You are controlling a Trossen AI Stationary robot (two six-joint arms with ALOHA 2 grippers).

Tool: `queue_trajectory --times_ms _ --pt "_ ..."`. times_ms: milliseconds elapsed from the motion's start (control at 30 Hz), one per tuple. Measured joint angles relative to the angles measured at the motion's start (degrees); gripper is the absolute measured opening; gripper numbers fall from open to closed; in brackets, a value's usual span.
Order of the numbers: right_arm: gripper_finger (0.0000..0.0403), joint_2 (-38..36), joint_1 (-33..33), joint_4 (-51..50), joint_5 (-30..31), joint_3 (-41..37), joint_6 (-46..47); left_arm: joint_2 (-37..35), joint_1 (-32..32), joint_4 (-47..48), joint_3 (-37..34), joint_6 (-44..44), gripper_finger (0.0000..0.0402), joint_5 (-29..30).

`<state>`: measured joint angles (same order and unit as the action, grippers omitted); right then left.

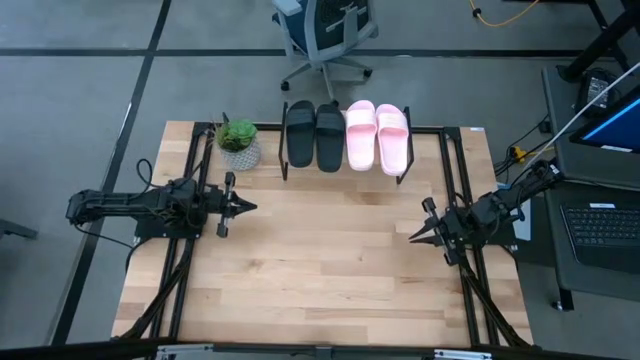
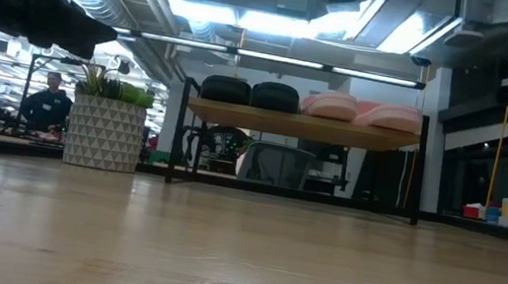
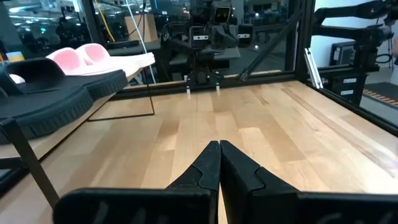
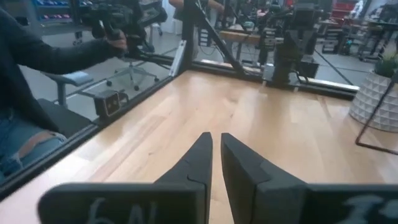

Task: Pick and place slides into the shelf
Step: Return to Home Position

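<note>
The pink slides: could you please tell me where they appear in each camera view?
High view: pink slides sit at the right end of the shelf, at the table's far edge.
Low view: on the shelf top board, right of the black slides.
Left wrist view: far end of the shelf, beyond the black pair.
Right wrist view: not in it.
Shared landmark: the shelf.

Two black slides (image 1: 314, 135) and two pink slides (image 1: 378, 135) side by side atop the wooden shelf (image 2: 306, 125) at the table's far edge.

Shelf (image 1: 347, 168) w/ 4 slides (image 1: 346, 135); planter (image 1: 240, 148) on table (image 1: 330, 250).
</note>
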<state>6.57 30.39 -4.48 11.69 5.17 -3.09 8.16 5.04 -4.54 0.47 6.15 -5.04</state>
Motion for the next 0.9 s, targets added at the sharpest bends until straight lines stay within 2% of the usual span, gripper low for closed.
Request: queue_trajectory --times_ms 100,300,533,733,900 --pt "0.0037 0.0 0.0 0.0 1.8 0.0 0.4 0.0 0.0 0.0 0.0 -0.4 0.0002 0.0" --pt "0.0037 0.0 0.0 6.4 2.2 0.0 -1.5 0.0 0.0 0.0 0.0 -1.4 0.0002 0.0" --pt "0.0037 0.0 0.0 6.3 2.2 0.0 -6.3 0.0 0.0 0.0 0.0 -1.4 0.0002 0.0" --pt "0.0037 0.0 0.0 5.4 2.3 0.0 -1.6 0.0 0.0 0.0 0.0 -1.4 0.0002 0.0" --pt "0.0037 0.0 0.0 5.4 2.3 0.0 -1.7 0.0 0.0 0.0 0.0 -1.5 0.0002 0.0"
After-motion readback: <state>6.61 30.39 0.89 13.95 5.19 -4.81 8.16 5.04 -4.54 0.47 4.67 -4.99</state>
